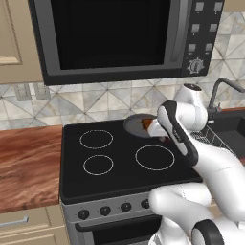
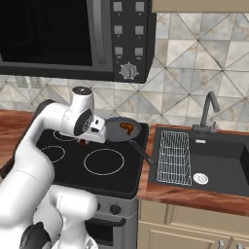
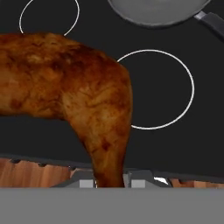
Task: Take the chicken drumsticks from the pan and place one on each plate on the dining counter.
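Tiled wall [image 2: 194, 58] (geometric), black microwave [image 1: 115, 33]

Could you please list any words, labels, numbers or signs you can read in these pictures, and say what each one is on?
There is no readable text.
Microwave control panel: its square buttons are blank grey, and the dial has tick marks too small to read.
Stove front knobs: no legible markings.

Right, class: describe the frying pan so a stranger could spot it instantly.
Find the black stove under the microwave. At its back right corner sits the pan, round, shallow and grey. Nothing else there has a dark handle pointing towards the sink, or a chicken drumstick inside.
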